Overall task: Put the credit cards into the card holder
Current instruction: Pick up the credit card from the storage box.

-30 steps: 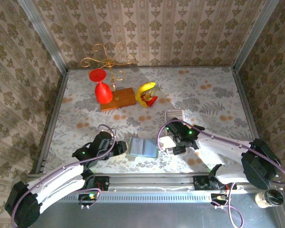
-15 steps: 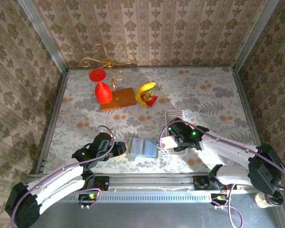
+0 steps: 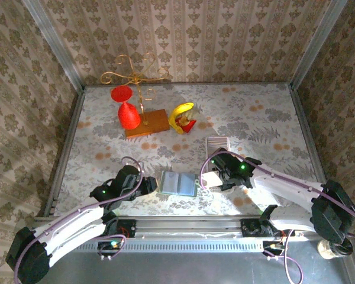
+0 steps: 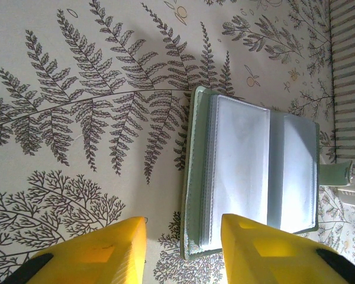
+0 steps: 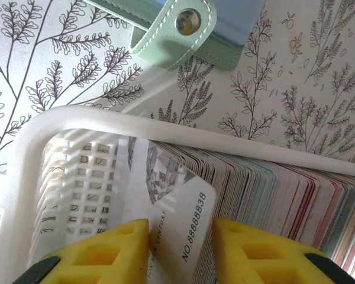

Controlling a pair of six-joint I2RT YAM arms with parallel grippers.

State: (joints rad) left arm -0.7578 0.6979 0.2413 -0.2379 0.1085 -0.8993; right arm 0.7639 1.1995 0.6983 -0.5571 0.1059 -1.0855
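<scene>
Wallet (image 3: 177,183) lies open and flat on the desk (image 3: 254,118) between the two arms, bluish inside up. Probably laid so to take cards from above.

Left hand (image 4: 180,229) sits low at the wallet's left edge. It is released, jaws apart: one finger (image 4: 272,248) over the wallet's near corner, the other over bare desk. Looks placed to steady the wallet. Whether it presses down, cannot tell.

Credit cards (image 5: 272,177) stand on edge, packed in a white slotted tray (image 5: 23,154) just right of the wallet. The wallet's snap tab (image 5: 186,23) reaches almost to the tray rim.

Right hand (image 5: 180,225) is down in the tray's near end. Front card (image 5: 177,195) leans away from the pack and sits between the yellow fingers, which are still closing, so it reads as not yet grasped. Single card about to be taken, likely because the wallet's pockets want them one at a time.

Against the earlier top view: the right arm's elbow has swung out and lower, and its forearm lies flatter. The left hand has stayed in place. Wallet and tray unmoved.
</scene>
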